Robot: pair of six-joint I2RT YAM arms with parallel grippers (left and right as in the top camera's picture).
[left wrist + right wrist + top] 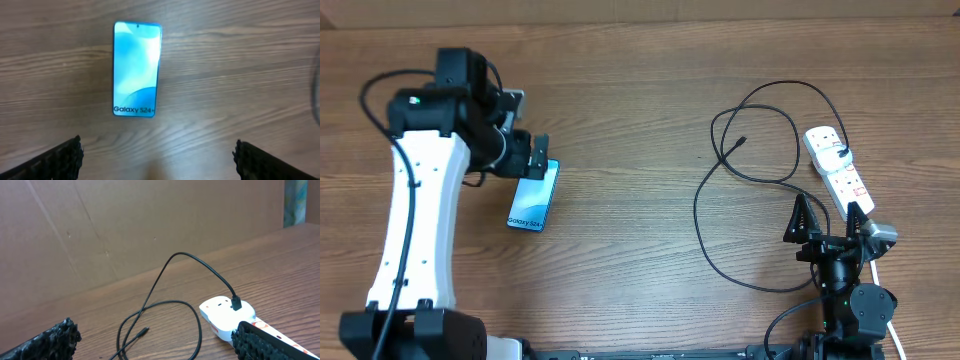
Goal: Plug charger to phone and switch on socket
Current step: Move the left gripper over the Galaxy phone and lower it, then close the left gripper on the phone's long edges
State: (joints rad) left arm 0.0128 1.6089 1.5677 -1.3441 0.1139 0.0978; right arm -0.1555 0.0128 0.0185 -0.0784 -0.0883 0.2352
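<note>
Since the charger (pixel 236 303) looks thin n floppy, loose tip (pixel 740 142) mid-right of frame, we'd pinch just behind that tip; phone (pixel 534 196) lies centre-left, both arms' jaws apart, empty.
</note>
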